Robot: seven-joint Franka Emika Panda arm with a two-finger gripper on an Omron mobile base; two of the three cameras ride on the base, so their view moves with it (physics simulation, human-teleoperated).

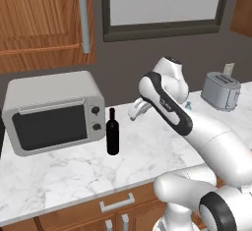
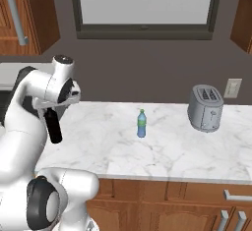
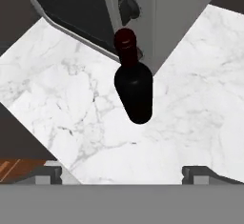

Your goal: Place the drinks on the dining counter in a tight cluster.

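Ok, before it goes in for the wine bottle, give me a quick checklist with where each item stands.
1. Gripper open: ok, fingertips stand wide apart in the hand view.
2. Wine bottle upright on the counter: ok.
3. Bottle lined up between the fingertips: ok, it sits near the centre of the hand view, ahead of them.
4. Nothing held yet: ok, the gap between the fingertips is bare.
5. Room beside the microwave: cannot tell; the bottle stands close to its knob side, how close is unclear.
6. Water bottle out of the path: ok, it stands well off, toward the toaster.
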